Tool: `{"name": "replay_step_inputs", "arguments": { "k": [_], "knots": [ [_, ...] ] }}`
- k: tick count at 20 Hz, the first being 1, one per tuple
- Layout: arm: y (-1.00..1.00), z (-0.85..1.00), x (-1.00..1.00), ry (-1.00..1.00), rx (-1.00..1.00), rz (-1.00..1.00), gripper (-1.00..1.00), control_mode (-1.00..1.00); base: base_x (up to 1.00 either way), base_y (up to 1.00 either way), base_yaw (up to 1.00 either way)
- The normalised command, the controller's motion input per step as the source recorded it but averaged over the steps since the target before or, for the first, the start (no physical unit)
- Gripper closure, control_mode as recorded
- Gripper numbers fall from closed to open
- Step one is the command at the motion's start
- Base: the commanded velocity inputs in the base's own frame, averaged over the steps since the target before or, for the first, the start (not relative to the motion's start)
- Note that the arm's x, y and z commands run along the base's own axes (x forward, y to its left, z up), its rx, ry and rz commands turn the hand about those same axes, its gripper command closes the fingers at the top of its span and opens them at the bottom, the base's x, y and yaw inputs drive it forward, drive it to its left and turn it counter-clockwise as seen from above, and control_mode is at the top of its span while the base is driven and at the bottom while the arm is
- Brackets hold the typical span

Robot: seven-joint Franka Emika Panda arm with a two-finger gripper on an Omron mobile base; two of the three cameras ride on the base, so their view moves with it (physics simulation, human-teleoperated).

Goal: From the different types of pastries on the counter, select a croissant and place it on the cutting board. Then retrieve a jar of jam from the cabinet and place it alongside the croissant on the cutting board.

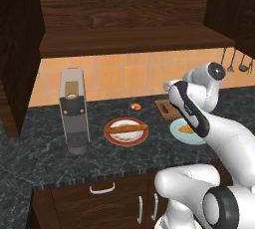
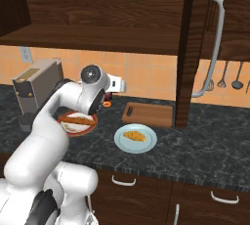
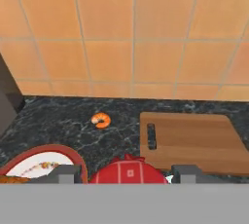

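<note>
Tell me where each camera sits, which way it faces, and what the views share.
Left base view: behind the arm's left, facing the counter; arm rises lower right.
Right base view: behind its right, same counter; arm rises lower left.
Hand view: on the hand, facing the tiled wall; dark fingers flank the red-lidded jar.
Shared: cutting board, red plate, tiny orange curl.

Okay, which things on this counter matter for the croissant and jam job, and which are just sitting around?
Job: jar of jam in the gripper; cutting board; golden pastry on blue plate; stick pastry on red plate.
Lying about: coffee machine; hanging utensils; tiny orange curl.
</note>
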Motion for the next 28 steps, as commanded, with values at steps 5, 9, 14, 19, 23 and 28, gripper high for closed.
{"name": "replay_step_inputs", "arguments": {
  "k": [5,9,14,19,23,28],
  "knots": [
    [0.07,-0.82,-0.73,0.2,-0.22,0.0,1.0,-1.0,0.0,0.0,0.0],
    [-0.13,0.02,0.45,0.04,0.08,0.0,1.0,-1.0,0.0,0.0,0.0],
    [-0.42,0.24,1.0,0.14,0.02,0.0,1.0,-1.0,0.0,0.0,0.0],
    [-0.15,-0.09,0.38,0.07,0.07,0.01,1.0,-1.0,0.0,0.0,0.0],
    [-0.73,-0.04,0.92,0.08,0.05,0.06,1.0,-1.0,0.0,0.0,0.0],
    [0.0,-0.56,-0.18,0.08,-0.06,-0.02,1.0,-1.0,0.0,0.0,0.0]
  ]
}}
